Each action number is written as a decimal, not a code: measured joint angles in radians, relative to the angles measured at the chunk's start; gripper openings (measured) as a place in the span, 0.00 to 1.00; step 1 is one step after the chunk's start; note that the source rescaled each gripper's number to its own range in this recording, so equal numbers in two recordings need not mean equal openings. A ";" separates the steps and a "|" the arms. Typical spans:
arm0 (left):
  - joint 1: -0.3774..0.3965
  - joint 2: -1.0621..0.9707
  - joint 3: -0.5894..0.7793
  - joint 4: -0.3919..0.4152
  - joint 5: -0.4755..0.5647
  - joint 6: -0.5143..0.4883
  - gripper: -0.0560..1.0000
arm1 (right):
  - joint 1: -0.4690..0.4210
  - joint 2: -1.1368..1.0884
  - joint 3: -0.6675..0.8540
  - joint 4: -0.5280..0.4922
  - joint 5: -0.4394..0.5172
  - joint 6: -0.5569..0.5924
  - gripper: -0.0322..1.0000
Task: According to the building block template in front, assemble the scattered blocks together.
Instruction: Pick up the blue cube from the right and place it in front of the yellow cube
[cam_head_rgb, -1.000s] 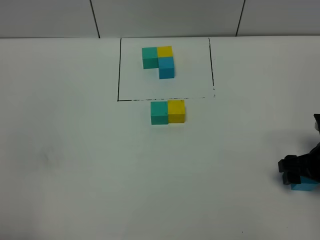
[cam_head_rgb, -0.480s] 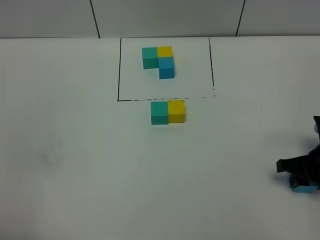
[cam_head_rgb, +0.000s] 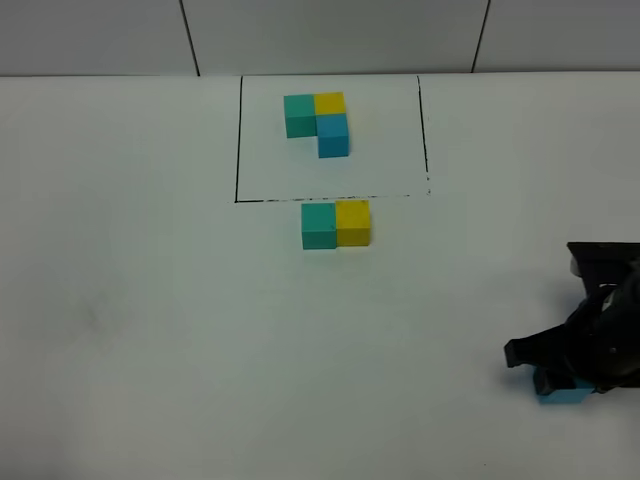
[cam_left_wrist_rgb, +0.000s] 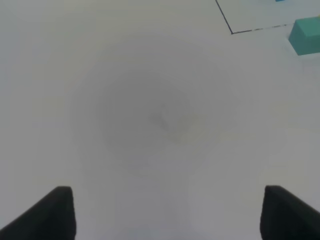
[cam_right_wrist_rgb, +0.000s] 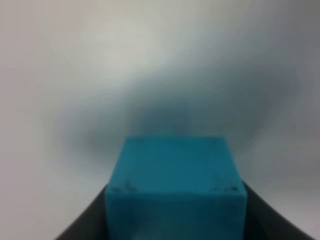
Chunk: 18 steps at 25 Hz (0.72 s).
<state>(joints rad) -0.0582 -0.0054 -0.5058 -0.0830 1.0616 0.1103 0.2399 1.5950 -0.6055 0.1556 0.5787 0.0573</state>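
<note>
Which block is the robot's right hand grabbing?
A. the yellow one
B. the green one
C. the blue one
C: the right hand is shut on the blue block, while the yellow block and green block sit side by side with no hand on them.

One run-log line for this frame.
right gripper: shut on sky-blue block | left gripper: open, empty | teal-green block, yellow block: touching, just outside template outline | L incomplete
</note>
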 joint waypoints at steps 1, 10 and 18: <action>0.000 0.000 0.000 0.000 0.000 0.000 0.77 | 0.037 0.000 -0.002 0.000 0.000 0.021 0.03; 0.000 0.000 0.000 0.000 0.000 0.000 0.77 | 0.295 -0.001 -0.097 0.001 -0.039 0.270 0.03; 0.000 0.000 0.000 0.000 0.000 0.000 0.77 | 0.386 0.151 -0.381 -0.130 0.118 0.479 0.03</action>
<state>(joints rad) -0.0582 -0.0054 -0.5058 -0.0830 1.0616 0.1103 0.6256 1.7457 -0.9863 0.0254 0.6966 0.5359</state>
